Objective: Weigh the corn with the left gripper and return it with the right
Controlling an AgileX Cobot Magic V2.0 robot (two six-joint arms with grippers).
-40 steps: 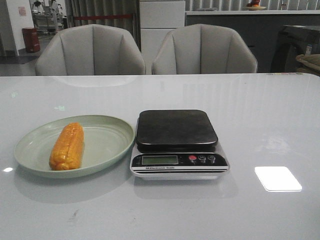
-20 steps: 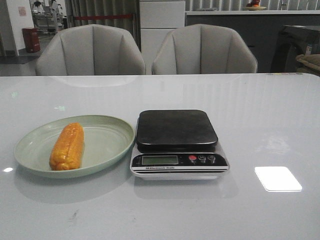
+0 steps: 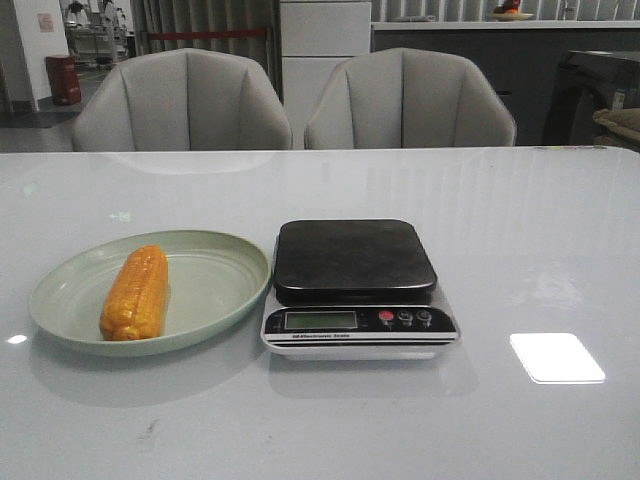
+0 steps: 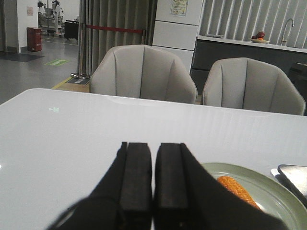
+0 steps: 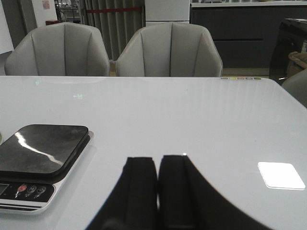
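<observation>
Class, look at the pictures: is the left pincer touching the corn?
Apart. The left wrist view shows the left pincer closed and empty above bare table, with the corn lying off to one side on the plate.

A glossy white table [image 3: 520, 230] fills the lower two thirds of the front view, with a bright square light reflection at lower right. Two things rest directly on it: a pale green plate [image 3: 215, 290] at centre left, and a kitchen scale [image 3: 355, 290] just right of it at the centre, their edges almost touching. The scale has a dark square platform behind a silver front panel with a small display and three round buttons.
</observation>
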